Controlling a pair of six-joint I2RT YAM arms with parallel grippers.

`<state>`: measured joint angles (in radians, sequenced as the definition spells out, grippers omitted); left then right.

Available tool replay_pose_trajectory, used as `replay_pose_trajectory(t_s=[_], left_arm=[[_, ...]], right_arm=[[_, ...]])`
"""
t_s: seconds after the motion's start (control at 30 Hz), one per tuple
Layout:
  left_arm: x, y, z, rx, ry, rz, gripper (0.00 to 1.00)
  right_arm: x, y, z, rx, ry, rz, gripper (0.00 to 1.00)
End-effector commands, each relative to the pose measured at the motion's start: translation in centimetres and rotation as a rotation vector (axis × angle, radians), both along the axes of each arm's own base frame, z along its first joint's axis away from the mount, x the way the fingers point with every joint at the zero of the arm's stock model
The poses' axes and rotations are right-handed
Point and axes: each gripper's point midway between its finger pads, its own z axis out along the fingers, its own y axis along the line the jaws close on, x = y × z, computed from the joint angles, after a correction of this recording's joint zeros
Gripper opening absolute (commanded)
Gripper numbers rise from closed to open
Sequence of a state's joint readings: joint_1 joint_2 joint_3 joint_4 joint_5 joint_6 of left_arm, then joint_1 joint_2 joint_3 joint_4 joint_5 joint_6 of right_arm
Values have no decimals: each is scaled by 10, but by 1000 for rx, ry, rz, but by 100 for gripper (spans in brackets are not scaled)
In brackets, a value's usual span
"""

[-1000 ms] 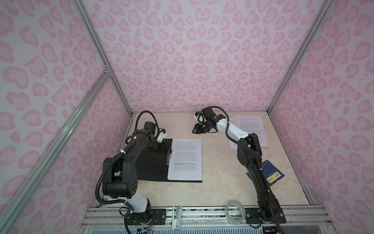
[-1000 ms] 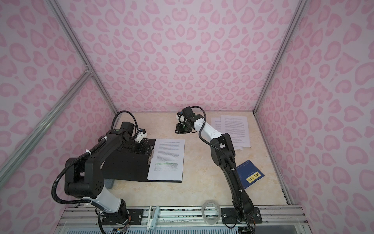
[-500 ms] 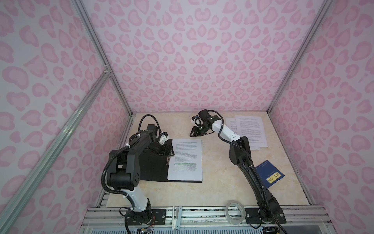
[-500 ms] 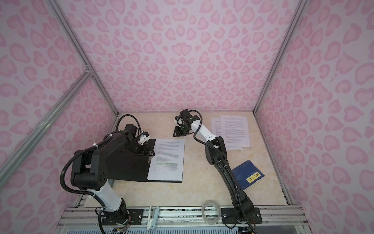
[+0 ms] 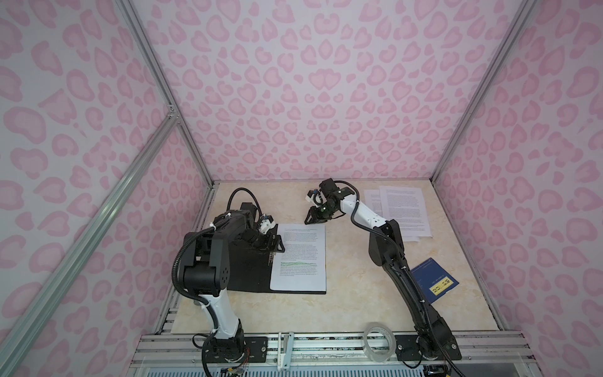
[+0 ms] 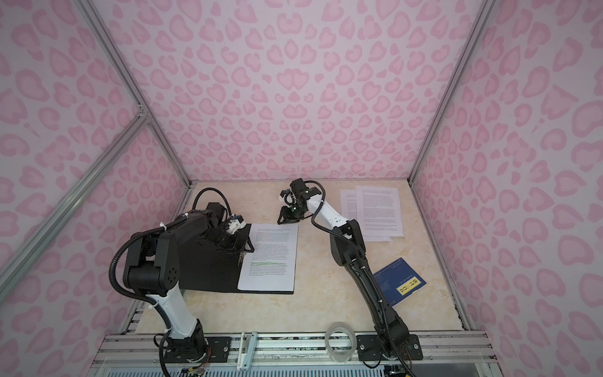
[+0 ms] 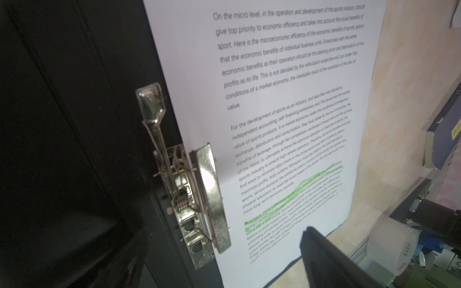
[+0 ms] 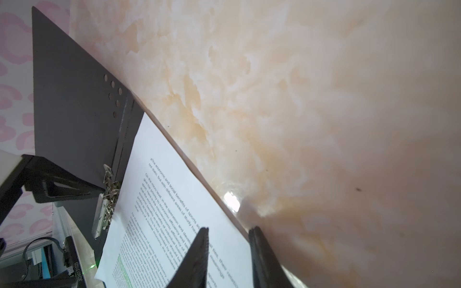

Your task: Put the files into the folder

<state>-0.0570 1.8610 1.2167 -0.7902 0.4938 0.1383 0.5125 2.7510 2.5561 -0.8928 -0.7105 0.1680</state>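
One printed sheet is lying flat on the right half of the open black folder, with its edge by the metal clip. Two more sheets are lying at the back right of the desk, well apart from the folder. The left fingers are hanging wide apart near the clip, holding nothing. The right fingers are hovering a little apart over the sheet's far edge, gripping nothing.

Robot test booth, pink-patterned walls, aluminium frame
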Motion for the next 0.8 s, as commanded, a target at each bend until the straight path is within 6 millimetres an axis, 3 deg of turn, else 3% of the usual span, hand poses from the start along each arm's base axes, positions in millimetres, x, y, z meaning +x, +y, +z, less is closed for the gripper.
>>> replay_pose_trajectory(t_s=[0.0, 0.27, 0.47, 0.63, 0.77], left_arm=[[3, -3, 2, -20, 1, 1, 98], [8, -3, 1, -20, -3, 4, 98], [15, 3, 8, 19, -43, 16, 98], [26, 10, 32, 63, -118, 19, 98], [30, 12, 56, 78, -170, 18, 98]], right_arm=[[-10, -3, -14, -20, 50, 15, 32], [-12, 1, -12, -15, 46, 26, 32], [4, -2, 2, -14, -11, -17, 33], [31, -11, 37, 4, -98, -104, 34], [29, -18, 71, -13, -158, -119, 33]])
